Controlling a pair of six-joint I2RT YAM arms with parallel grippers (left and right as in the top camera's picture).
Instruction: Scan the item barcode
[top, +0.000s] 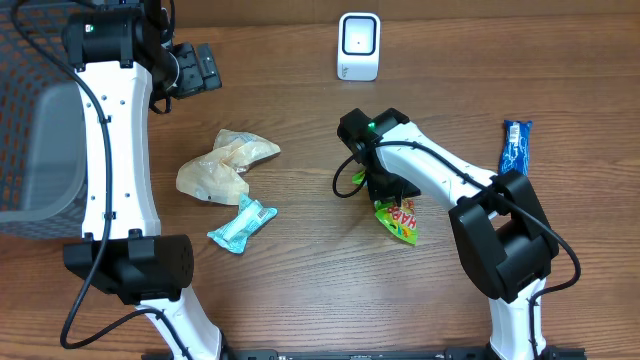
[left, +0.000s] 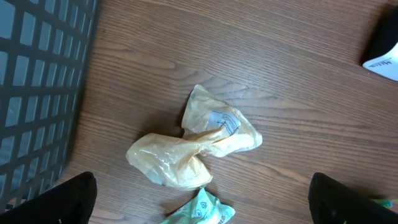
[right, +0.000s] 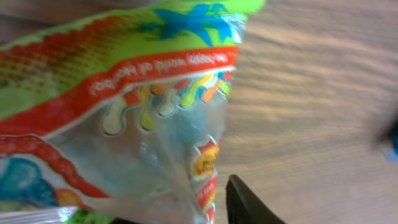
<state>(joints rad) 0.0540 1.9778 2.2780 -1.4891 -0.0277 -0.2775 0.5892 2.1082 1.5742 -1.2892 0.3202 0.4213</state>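
Candy bag (right: 124, 106) tilted up at right fingers (right: 249, 202)

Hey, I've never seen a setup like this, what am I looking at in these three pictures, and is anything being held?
These are two white robot arms at a wooden table, each ending in a two-finger hand. One picture looks down from above; the other two come from cameras on each wrist.

On the table lie a crumpled beige plastic bag, a small teal packet, a blue wrapper and a white barcode scanner. A grey mesh basket sits at the left edge.

The left hand hangs open above the beige bag, holding nothing. The right hand is at a green and red candy bag, which fills its camera's view. Whether it actually grips the bag, I cannot tell.
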